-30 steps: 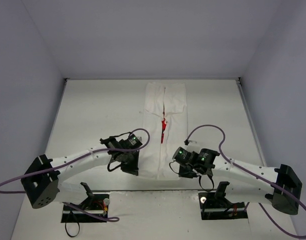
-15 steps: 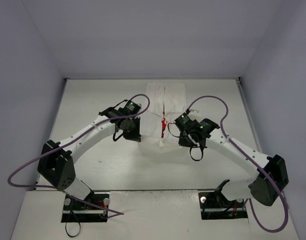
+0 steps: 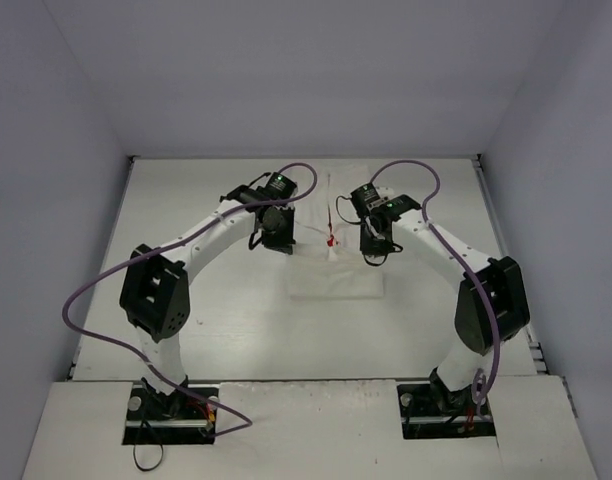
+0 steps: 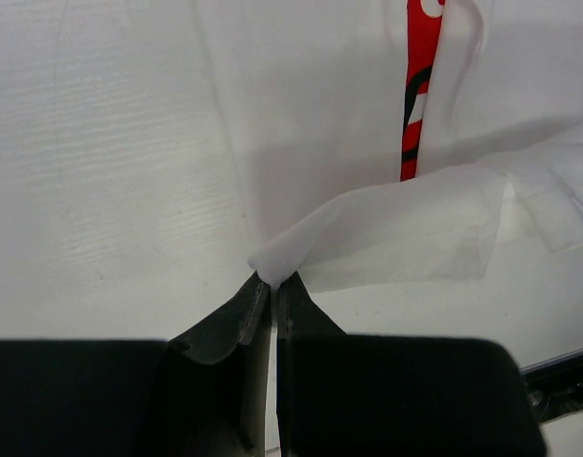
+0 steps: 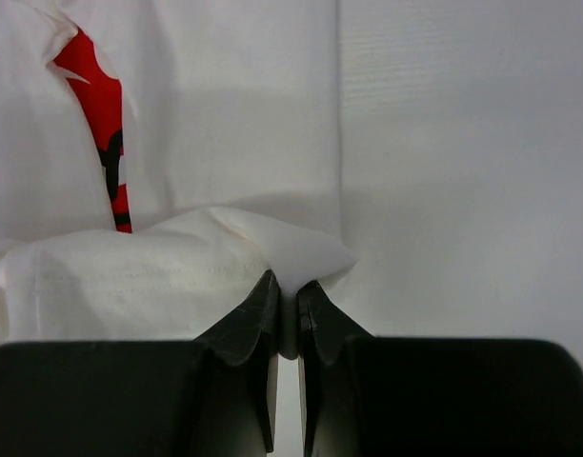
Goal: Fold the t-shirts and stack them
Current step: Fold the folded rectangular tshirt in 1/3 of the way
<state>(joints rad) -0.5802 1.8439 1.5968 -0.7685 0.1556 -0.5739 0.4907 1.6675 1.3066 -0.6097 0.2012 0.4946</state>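
White table (image 3: 206, 310), matte, fills the floor of the enclosure. Pale lavender-grey walls on three sides: left wall (image 3: 46, 200), back wall (image 3: 306, 80), right wall (image 3: 566, 180). Dark strip (image 3: 226, 157) along table's far edge. Separate white panel (image 3: 306, 425) along near edge.

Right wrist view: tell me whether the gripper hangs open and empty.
No, the right gripper is shut on a corner of the white t-shirt.

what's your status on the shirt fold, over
Left gripper shut on one corner of the t-shirt. Right gripper shut on the opposite corner. Pinched edge held over the shirt's middle, fold not yet flat. Nothing in the way.
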